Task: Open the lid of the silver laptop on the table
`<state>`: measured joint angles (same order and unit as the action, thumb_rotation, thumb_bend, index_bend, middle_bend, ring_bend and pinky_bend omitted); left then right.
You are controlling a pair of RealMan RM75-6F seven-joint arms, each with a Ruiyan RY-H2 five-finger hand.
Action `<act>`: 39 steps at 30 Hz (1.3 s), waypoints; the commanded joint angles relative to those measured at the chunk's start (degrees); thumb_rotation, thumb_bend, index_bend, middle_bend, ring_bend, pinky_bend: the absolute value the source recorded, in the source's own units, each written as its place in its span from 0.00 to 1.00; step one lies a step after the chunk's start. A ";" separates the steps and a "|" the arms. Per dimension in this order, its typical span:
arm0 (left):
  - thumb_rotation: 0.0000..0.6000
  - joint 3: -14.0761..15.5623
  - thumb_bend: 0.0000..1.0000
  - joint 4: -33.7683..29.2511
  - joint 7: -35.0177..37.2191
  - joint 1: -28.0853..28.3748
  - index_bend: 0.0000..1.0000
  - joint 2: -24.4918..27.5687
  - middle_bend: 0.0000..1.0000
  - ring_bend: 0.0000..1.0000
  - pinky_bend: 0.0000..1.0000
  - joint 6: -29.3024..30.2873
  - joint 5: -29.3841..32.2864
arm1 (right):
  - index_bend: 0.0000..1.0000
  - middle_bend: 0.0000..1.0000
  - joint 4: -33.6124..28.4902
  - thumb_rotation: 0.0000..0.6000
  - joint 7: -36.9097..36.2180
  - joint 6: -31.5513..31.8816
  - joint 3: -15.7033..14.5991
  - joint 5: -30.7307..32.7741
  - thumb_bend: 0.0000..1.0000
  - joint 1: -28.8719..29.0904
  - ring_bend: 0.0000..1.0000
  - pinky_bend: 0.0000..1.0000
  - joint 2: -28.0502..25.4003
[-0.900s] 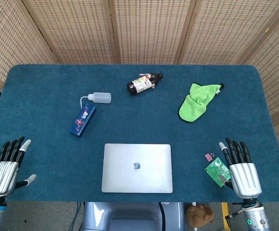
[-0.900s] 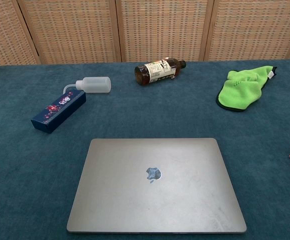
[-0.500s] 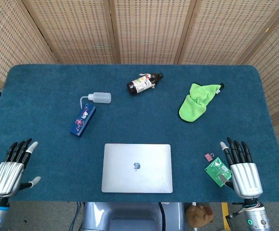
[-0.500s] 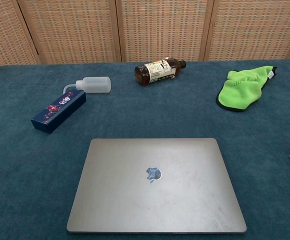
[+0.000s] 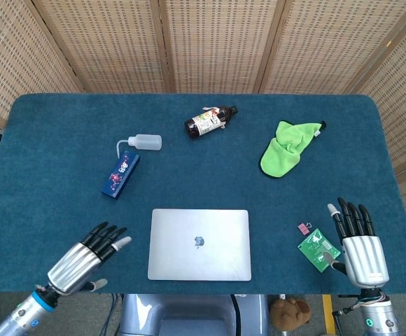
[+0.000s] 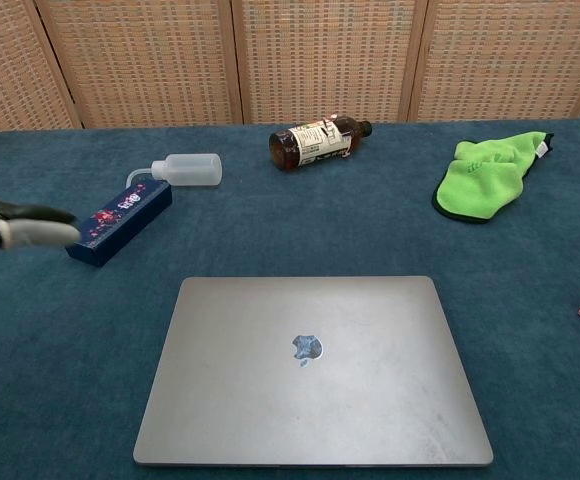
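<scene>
The flat silver laptop (image 5: 199,244) lies closed at the blue tabletop's (image 5: 189,168) near edge, between the empty spread-fingered left hand (image 5: 85,257), cut off in the chest view, and right hand (image 5: 359,248).

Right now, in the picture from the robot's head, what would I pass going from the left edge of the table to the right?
Left hand → blue box → silver laptop → green cloth → green circuit board → right hand.
</scene>
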<state>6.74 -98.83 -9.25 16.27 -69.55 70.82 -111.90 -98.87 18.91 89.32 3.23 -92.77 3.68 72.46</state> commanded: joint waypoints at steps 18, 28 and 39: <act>1.00 -5.73 0.03 4.25 -17.41 13.66 0.00 -22.81 0.00 0.00 0.00 -20.48 -0.77 | 0.00 0.00 0.53 1.00 -5.02 -0.90 0.21 1.26 0.00 0.30 0.00 0.00 -1.36; 1.00 -6.62 0.03 10.54 -14.78 17.39 0.00 -28.20 0.00 0.00 0.00 -20.84 1.98 | 0.00 0.00 0.93 1.00 -6.87 -1.61 0.53 2.38 0.00 0.59 0.00 0.00 -1.80; 1.00 -6.47 0.03 14.66 -14.82 19.75 0.00 -32.32 0.00 0.00 0.00 -19.81 4.41 | 0.00 0.00 1.08 1.00 -8.42 -1.34 0.51 2.54 0.00 0.46 0.00 0.00 -2.34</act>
<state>0.32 -84.33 -23.97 35.86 -101.68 50.86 -107.68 -97.81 10.51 87.99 3.76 -90.23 4.15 70.14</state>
